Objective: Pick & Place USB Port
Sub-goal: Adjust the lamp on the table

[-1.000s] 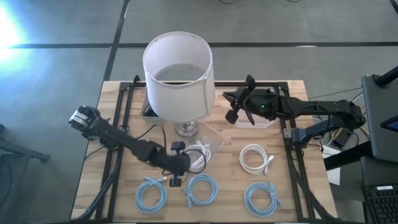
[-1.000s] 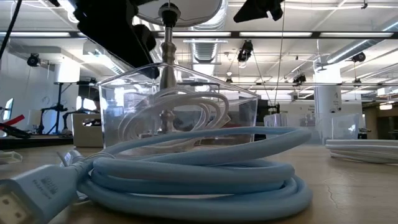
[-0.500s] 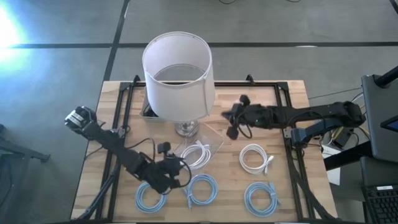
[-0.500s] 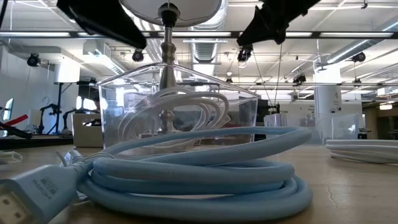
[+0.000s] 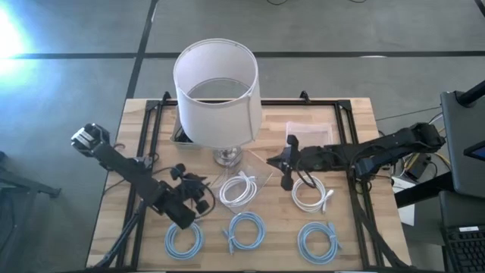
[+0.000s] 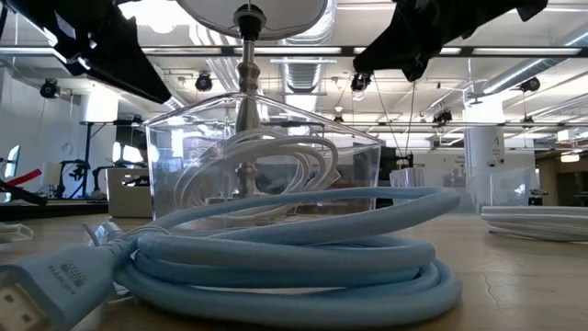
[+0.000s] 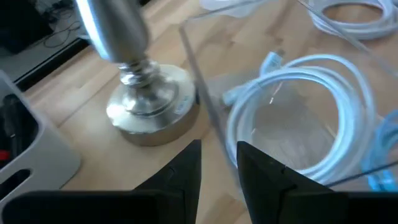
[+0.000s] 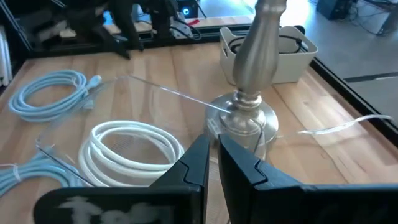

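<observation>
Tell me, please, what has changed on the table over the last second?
The left gripper swung left from beside the clear box and a little toward the rear. The right gripper came forward from the rear tray toward the box, fingers closed. Neither holds anything. Lamp and cables stayed put.

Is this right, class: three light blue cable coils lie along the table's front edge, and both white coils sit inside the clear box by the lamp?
Not quite. The high view shows only one white coil inside the clear box by the lamp; the other white coil lies bare on the table to its right. The three light blue coils along the front edge are as stated.
</observation>
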### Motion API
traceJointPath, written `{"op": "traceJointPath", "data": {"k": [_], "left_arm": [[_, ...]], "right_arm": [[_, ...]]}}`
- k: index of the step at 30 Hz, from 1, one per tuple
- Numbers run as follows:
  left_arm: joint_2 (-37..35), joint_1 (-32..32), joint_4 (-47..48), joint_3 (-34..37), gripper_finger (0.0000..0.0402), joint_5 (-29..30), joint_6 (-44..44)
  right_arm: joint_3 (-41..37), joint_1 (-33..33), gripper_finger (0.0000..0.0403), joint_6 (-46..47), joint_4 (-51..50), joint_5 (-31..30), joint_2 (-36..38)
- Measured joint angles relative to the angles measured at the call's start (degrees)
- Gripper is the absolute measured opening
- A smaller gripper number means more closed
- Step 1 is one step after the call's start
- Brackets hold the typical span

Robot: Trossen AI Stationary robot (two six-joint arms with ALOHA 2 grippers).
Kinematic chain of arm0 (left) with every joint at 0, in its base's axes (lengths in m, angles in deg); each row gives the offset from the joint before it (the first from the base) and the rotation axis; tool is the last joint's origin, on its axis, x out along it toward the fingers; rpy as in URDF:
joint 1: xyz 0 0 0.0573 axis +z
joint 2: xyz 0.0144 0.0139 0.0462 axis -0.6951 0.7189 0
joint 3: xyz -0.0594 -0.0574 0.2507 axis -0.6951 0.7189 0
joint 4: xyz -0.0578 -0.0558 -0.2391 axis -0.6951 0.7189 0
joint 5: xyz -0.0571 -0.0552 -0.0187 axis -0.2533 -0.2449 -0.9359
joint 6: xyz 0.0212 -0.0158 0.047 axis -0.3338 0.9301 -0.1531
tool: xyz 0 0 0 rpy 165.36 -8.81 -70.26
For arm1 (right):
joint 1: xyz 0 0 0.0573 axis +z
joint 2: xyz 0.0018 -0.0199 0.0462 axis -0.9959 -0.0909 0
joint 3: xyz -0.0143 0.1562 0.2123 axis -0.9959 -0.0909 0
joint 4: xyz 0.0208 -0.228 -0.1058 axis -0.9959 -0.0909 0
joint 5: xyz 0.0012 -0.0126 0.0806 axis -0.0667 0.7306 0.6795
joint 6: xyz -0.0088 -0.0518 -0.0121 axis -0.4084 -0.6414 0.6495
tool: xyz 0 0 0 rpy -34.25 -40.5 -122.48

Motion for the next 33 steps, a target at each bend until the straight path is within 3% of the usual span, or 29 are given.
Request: {"op": "traceJointPath", "data": {"k": [9, 14, 20, 23, 28, 33], "left_arm": [[-11.54, 0.78, -2.29, 14.25, 0.0106, -0.52, 7.34], [-13.76, 2.10, -18.76, 23.16, 0.0104, -3.91, 2.23], [-10.64, 6.98, -43.35, 30.98, 0.0079, -7.52, -11.27], [-8.91, 11.09, -46.77, 32.14, 0.0064, -8.08, -12.84], [-3.84, 19.48, -48.83, 31.78, 0.0048, -18.28, -13.50], [3.17, 22.90, -60.98, 31.46, 0.0038, -22.14, -21.79]], "right_arm": [[-0.13, 0.00, 0.0031, 0.02, 0.13, -0.02, 0.00], [-0.04, -0.03, 0.0031, 0.00, 0.68, -0.02, 0.00], [-0.01, -0.04, 0.0031, 0.00, 0.74, -0.02, 0.00], [0.00, -0.04, 0.0031, 0.00, 0.77, -0.02, 0.00], [0.02, -0.04, 0.0031, -0.02, 0.85, -0.04, 0.00], [0.00, -0.04, 0.0031, 0.00, 0.85, -0.04, 0.00]]}}
